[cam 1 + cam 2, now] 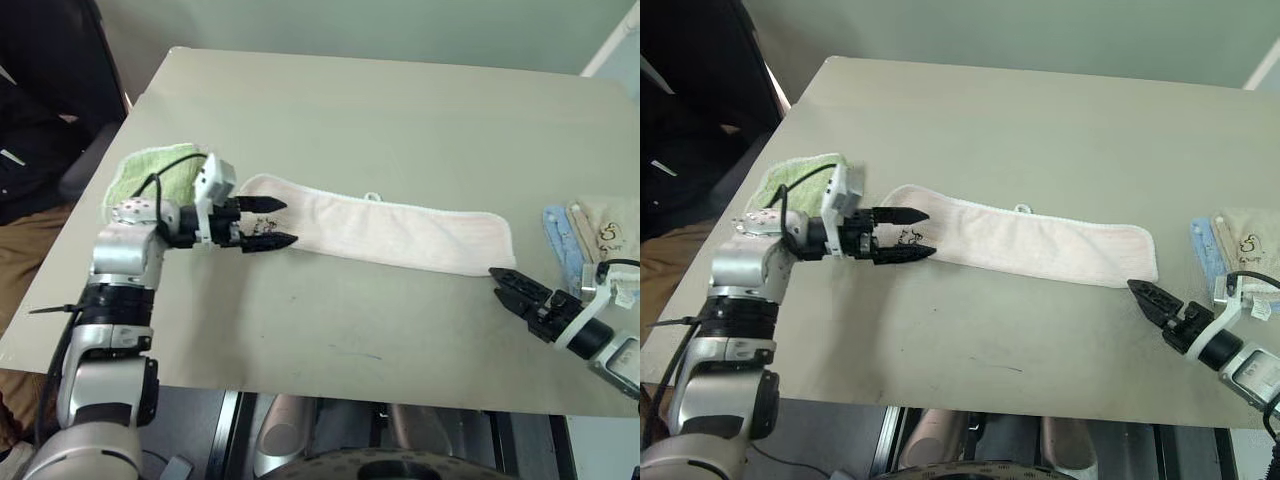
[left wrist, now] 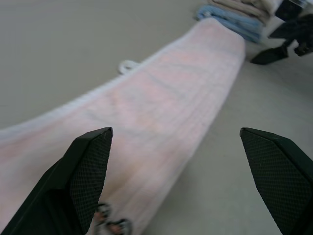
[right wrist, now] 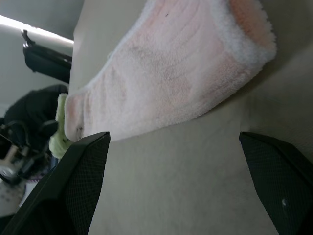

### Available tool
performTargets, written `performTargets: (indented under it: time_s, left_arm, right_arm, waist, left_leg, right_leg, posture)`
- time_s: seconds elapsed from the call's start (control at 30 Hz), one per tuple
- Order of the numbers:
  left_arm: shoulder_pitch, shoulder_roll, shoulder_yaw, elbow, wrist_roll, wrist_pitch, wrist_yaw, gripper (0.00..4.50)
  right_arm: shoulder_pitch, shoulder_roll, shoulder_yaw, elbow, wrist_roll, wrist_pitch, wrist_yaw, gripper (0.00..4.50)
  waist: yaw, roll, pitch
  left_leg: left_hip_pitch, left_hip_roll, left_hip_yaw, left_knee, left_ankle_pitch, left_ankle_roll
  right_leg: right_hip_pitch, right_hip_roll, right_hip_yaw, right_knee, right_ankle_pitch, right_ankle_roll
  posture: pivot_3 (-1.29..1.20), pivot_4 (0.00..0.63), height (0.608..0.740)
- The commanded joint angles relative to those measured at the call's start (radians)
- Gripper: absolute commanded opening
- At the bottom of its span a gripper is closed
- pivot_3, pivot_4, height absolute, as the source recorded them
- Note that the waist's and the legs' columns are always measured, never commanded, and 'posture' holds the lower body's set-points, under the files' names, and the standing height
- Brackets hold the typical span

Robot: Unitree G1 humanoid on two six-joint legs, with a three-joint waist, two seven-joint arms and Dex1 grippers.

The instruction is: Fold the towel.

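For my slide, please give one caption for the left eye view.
Open left gripper over one end of the pink towel; open right gripper near the other.

Towel [image 1: 1030, 240] lies flat on table [image 1: 1040, 120]; left gripper [image 1: 908, 233] spread over its end

The left gripper [image 1: 268, 223] covers part of the left end of the towel [image 1: 400, 232], and the small dark mark [image 1: 262, 225] between its fingers is too small to read. The green towel [image 1: 150, 175] is partly hidden behind the left arm. The blue and beige cloths [image 1: 590, 235] run off the right edge of the head views, and the print on the beige one is too small to make out. A person [image 1: 35, 130] at the left edge is cut off.
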State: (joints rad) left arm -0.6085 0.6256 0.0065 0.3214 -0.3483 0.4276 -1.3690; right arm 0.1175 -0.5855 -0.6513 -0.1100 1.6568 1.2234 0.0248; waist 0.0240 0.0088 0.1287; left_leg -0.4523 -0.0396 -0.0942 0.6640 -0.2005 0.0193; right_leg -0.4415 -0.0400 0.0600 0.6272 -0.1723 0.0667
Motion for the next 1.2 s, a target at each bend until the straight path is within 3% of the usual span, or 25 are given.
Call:
performTargets:
  time_s: [0.03, 0.37, 0.57, 0.8, 0.9, 1.2]
  left_arm:
    - [0.004, -0.007, -0.015, -0.057, -0.017, 0.012, 0.012, 4.5]
    - [0.003, -0.053, -0.073, -0.076, -0.02, 0.011, 0.019, 4.5]
    - [0.005, -0.075, -0.098, -0.078, -0.009, -0.002, 0.039, 4.5]
    - [0.0, -0.079, -0.107, -0.075, -0.001, -0.015, 0.054, 4.5]
    - [-0.006, -0.079, -0.107, -0.068, 0.003, -0.019, 0.056, 4.5]
    - [-0.046, -0.088, -0.114, -0.016, 0.023, -0.048, 0.059, 4.5]
  right_arm:
    - [-0.002, -0.012, 0.027, 0.015, 0.096, -0.051, -0.089, 4.48]
    - [-0.113, 0.014, 0.121, 0.129, 0.182, -0.172, -0.23, 4.48]
    - [-0.194, 0.06, 0.15, 0.214, 0.102, -0.255, -0.288, 4.48]
    - [-0.212, 0.078, 0.168, 0.208, 0.055, -0.251, -0.255, 4.48]
    - [-0.196, 0.083, 0.157, 0.192, 0.058, -0.256, -0.252, 3.88]
    - [-0.132, 0.066, 0.098, 0.171, 0.052, -0.293, -0.241, 0.65]
  waist:
    - [-0.002, 0.0, 0.0]
    - [-0.017, -0.005, -0.003]
    - [-0.02, -0.007, -0.004]
    - [-0.021, -0.014, -0.008]
    - [-0.021, -0.014, -0.009]
    - [-0.012, -0.015, -0.01]
  left_leg:
    - [0.0, 0.0, 0.0, 0.0, -0.002, -0.003]
    - [0.002, 0.0, 0.0, 0.001, -0.004, -0.005]
    - [0.002, 0.0, 0.0, 0.001, -0.004, -0.005]
    - [0.01, 0.0, -0.001, 0.001, -0.009, -0.012]
    - [0.01, 0.0, -0.002, 0.001, -0.011, -0.014]
    - [0.004, 0.0, -0.002, -0.001, -0.012, -0.014]
  right_leg:
    - [0.0, 0.0, 0.0, 0.0, 0.0, 0.0]
    - [0.002, 0.0, 0.0, 0.0, 0.002, 0.0]
    - [0.002, 0.0, 0.001, -0.001, 0.003, 0.0]
    - [0.01, 0.0, 0.001, -0.003, 0.004, -0.001]
    - [0.009, 0.0, 0.002, -0.003, 0.004, -0.001]
    - [0.005, 0.0, 0.001, -0.005, 0.003, -0.003]
  posture:
    - [0.0, 0.15, 0.74]
    - [0.0, 0.15, 0.74]
    - [0.0, 0.15, 0.74]
    - [0.0, 0.15, 0.74]
    - [0.0, 0.15, 0.74]
    - [0.0, 0.15, 0.74]
